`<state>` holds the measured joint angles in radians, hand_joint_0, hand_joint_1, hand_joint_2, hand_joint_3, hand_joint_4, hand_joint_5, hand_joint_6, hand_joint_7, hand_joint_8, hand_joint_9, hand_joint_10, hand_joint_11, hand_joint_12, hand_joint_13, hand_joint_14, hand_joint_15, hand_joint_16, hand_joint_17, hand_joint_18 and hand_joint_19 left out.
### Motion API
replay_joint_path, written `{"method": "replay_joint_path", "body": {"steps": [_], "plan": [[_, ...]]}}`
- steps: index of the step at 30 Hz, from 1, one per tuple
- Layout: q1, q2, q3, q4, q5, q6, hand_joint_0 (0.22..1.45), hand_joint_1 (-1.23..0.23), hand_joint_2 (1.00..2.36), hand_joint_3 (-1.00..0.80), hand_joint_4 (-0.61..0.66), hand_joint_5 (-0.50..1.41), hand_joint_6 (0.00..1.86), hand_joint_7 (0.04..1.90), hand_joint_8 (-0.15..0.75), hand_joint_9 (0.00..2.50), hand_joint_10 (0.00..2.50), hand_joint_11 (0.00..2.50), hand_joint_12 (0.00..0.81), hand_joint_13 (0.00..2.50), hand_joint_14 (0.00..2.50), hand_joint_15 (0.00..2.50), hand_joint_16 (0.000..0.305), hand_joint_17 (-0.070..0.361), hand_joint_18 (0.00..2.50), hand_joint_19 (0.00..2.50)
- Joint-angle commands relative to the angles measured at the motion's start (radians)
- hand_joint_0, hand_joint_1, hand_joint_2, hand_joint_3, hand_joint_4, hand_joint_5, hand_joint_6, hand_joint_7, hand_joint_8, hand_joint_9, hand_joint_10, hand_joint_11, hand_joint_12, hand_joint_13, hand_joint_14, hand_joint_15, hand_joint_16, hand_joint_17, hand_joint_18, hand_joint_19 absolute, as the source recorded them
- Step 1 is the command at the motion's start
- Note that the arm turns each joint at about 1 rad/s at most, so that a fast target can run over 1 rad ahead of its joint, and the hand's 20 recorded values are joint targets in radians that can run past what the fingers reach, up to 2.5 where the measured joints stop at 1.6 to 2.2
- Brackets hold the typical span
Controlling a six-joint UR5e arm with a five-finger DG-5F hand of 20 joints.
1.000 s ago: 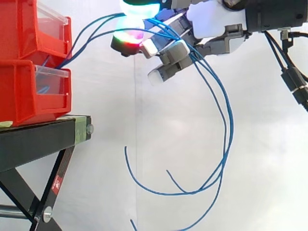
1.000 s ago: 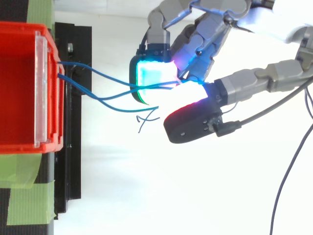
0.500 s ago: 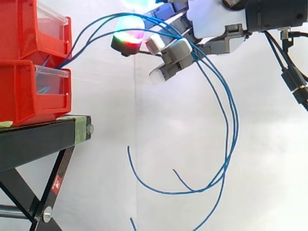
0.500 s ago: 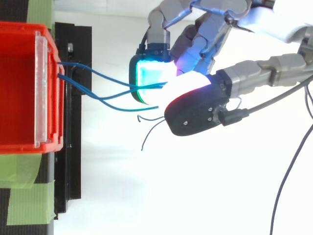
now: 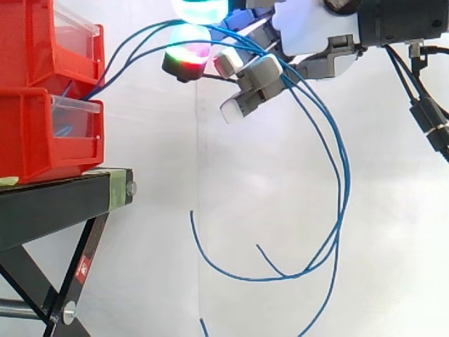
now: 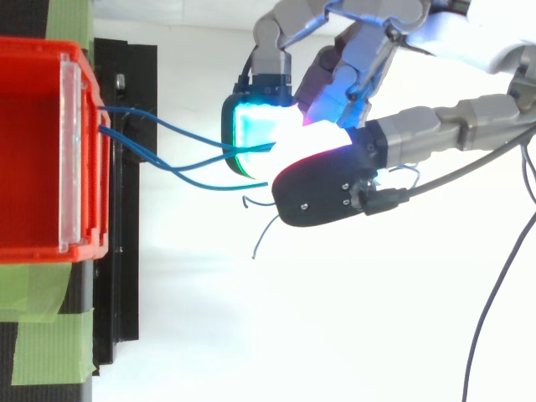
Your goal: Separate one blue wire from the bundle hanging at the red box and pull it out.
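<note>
Over the last second the thumb has closed in toward the cyan-glowing pad, and the loose wire ends below the hand (image 5: 309,31) have swung slightly away from the bin. The hand is curled and clamped on the thin blue wires (image 5: 344,184), with several strands caught between thumb and fingertips. From there they run to the red plastic bin (image 5: 42,140), well apart beyond its fingertips, and loop down beneath the palm. Separating looks unfinished. Next, I judge, all strands but one must slip free before the hand draws back from the bin
</note>
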<state>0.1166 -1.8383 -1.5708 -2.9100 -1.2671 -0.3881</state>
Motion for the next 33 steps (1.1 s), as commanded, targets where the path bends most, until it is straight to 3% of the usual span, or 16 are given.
{"method": "replay_joint_path", "body": {"steps": [1,12,21,33], "plan": [[0.0,0.001,0.0,0.0,0.0,0.0,0.58,-0.87,1.02,-0.12,0.14,-0.17,0.91,1.03,0.393,1.14,0.03,0.91,0.451,1.39,0.02,1.28,0.054,0.123,0.84,0.5],[0.0,0.001,0.0,0.002,0.0,0.0,0.61,-0.98,1.02,-0.19,0.25,-0.23,0.93,0.95,0.356,0.78,0.02,0.89,0.45,1.27,0.02,1.23,0.06,0.135,0.79,0.41],[0.0,0.001,0.0,0.002,0.0,0.0,0.59,-1.01,1.01,-0.35,0.28,-0.24,0.93,0.92,0.365,0.75,0.02,0.89,0.464,1.24,0.02,1.2,0.061,0.138,0.78,0.41],[0.0,0.001,0.0,0.0,0.0,0.0,0.51,-0.65,1.01,-0.42,0.25,-0.19,0.9,0.92,0.422,1.1,0.02,0.9,0.488,1.4,0.02,1.24,0.061,0.136,0.9,0.5]]}}
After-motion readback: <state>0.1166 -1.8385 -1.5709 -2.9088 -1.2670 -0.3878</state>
